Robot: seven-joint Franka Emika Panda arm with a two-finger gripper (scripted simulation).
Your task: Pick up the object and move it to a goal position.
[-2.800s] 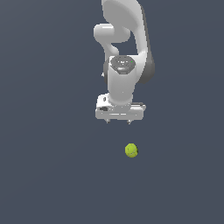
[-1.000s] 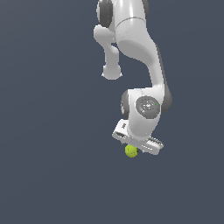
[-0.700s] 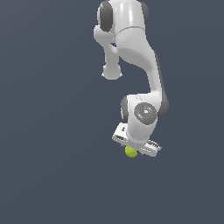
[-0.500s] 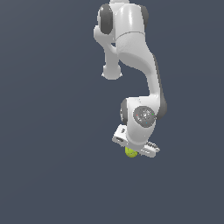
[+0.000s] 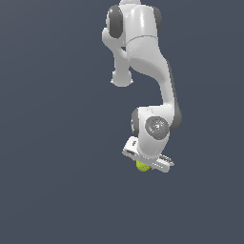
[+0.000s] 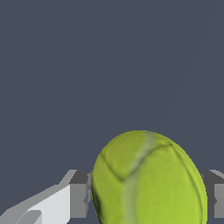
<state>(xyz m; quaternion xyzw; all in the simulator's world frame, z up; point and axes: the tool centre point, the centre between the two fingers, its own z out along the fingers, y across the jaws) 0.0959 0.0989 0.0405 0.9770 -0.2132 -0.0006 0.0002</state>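
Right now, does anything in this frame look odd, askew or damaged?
Nothing stands out. The ball sits between the fingers of the tool, undamaged, with pale seam lines showing. The tool is tilted rather than level over the plain grey ground.

Plain grey floor lying open all round, nothing blocking. Only the ball sitting under the gripper, filling the gap btw its fingers.

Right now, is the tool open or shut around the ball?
Cannot tell. In the wrist view the ball sits between the tool fingers; contact is hidden.
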